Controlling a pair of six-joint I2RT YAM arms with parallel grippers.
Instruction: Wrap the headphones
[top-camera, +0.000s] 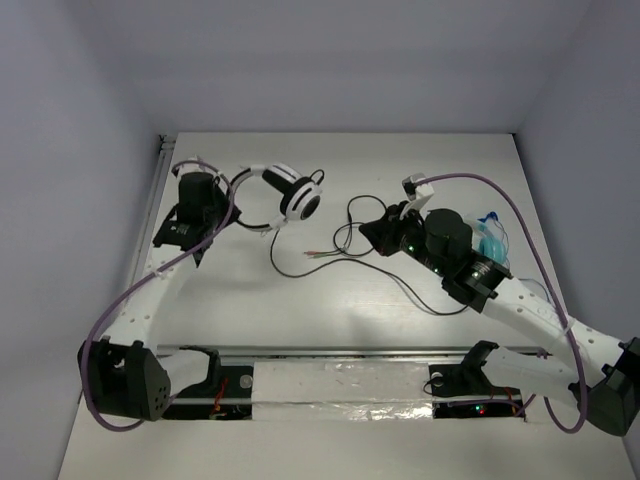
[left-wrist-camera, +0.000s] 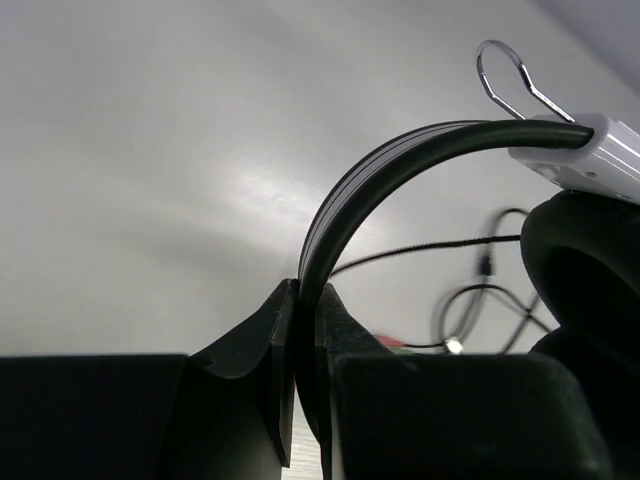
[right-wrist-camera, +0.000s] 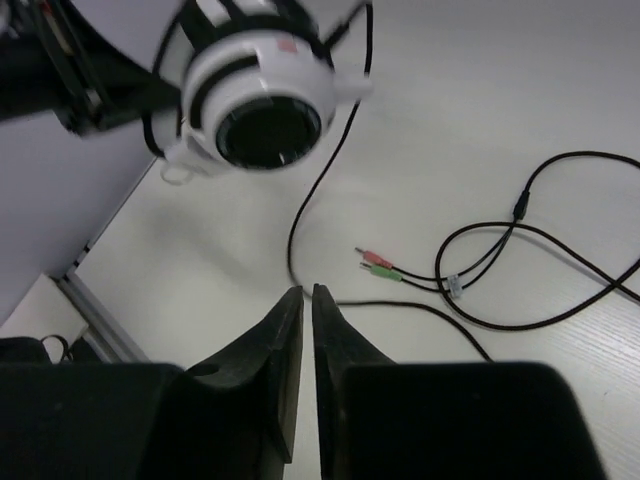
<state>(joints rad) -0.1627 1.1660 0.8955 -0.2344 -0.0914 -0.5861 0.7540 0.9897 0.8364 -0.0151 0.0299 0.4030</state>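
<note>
The black-and-white headphones (top-camera: 288, 196) hang in the air over the back left of the table. My left gripper (top-camera: 197, 203) is shut on their thin black headband (left-wrist-camera: 385, 165), pinched between the jaws (left-wrist-camera: 308, 292). One black ear pad (left-wrist-camera: 585, 265) fills the right of that view. The long black cable (top-camera: 345, 262) trails right in loose loops, ending in pink and green plugs (right-wrist-camera: 380, 265). My right gripper (top-camera: 368, 231) hovers right of the earcup (right-wrist-camera: 262, 110). Its jaws (right-wrist-camera: 307, 291) are shut with only a thin slit between them and hold nothing. The cable (right-wrist-camera: 400, 304) lies on the table past its tips.
A teal object (top-camera: 492, 240) sits behind my right arm's wrist. A metal rail (top-camera: 340, 352) and foil-covered strip run along the near edge. The table's left edge (right-wrist-camera: 95, 300) lies close to the headphones. Purple arm cables (top-camera: 520, 215) arc over the right side.
</note>
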